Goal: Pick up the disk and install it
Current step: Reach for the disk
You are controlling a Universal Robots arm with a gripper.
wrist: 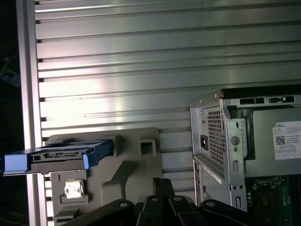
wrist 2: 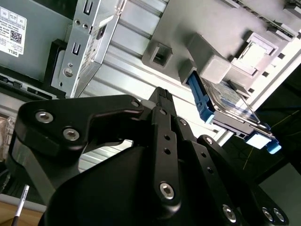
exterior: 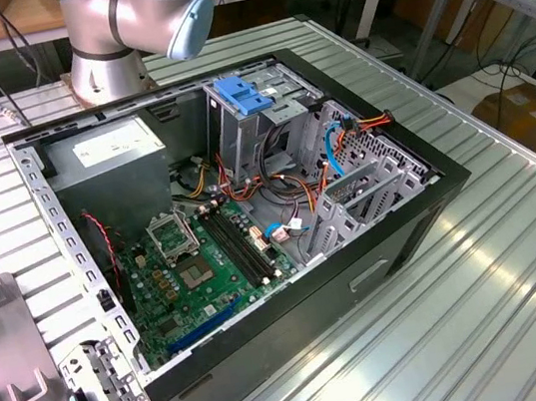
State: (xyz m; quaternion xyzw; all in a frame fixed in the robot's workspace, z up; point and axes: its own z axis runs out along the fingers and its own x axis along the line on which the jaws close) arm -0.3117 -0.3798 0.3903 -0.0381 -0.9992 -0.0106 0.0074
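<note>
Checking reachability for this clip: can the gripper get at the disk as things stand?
Probably yes. The disk sits exposed on the grey holder, outside the computer case, and nothing stands between it and the gripper in both wrist views.

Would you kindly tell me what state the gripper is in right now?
Gripper: fully closed; it is not holding the disk, which sits apart on the grey fixture.

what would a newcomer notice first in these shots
The open computer case on the ribbed metal table, its green motherboard bared, dominates the exterior view. In both wrist views, the blue-railed disk sits slotted in a grey holder beside the case, the black claw clear of it.
</note>
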